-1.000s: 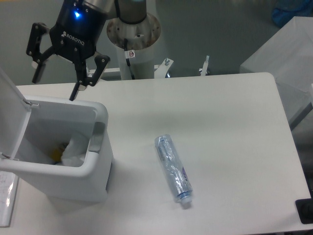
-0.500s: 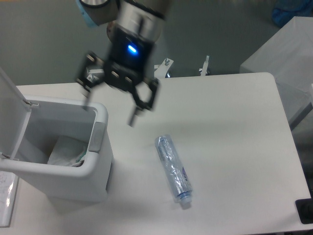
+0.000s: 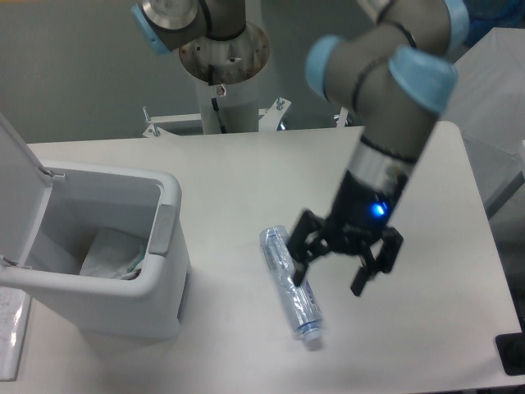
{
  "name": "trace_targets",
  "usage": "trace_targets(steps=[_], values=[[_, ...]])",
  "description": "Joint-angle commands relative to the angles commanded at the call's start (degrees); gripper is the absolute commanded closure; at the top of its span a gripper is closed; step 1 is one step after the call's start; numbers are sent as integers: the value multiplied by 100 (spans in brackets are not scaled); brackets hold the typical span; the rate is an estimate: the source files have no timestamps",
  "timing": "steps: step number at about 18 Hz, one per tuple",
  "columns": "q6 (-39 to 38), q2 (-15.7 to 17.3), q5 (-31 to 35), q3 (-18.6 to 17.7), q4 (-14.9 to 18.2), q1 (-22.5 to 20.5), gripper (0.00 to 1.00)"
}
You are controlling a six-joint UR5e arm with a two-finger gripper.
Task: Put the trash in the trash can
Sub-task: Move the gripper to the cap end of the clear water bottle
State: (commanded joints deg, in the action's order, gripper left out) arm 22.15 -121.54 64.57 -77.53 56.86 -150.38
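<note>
A squashed clear plastic bottle point(image 3: 290, 286) with a bluish label and a white cap lies on the white table, its cap toward the front edge. My gripper point(image 3: 330, 275) is open just right of the bottle's middle, well above the table; its left finger point(image 3: 300, 264) appears over the bottle's right side and nothing is between the fingers. The white trash can point(image 3: 166, 246) stands at the left with its lid swung up. Inside lies a crumpled clear wrapper point(image 3: 112, 255) with a green edge.
The robot's base column point(image 3: 223, 61) rises behind the table's far edge. A white-draped object point(image 3: 484, 90) stands at the right, beyond the table. A dark object point(image 3: 513, 353) sits at the front right corner. Papers point(image 3: 10, 328) lie at the front left.
The arm has swung from above the trash can across the table to the right. The open gripper has come down toward the bottle. The wrapper now lies settled in the can.
</note>
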Motion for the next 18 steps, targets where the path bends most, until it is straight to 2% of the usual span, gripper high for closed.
trace_targets(steps=[6,9,11,13,18], values=[[-26,-510,573,325,149,123,0],[-26,-809,863,746,885,228,0],[-61,-1029,1074,984,1238,325,0],[-105,-1178,1268,1090,1380,422,0],[-193,-1310,1347,1152,1652,580,0]])
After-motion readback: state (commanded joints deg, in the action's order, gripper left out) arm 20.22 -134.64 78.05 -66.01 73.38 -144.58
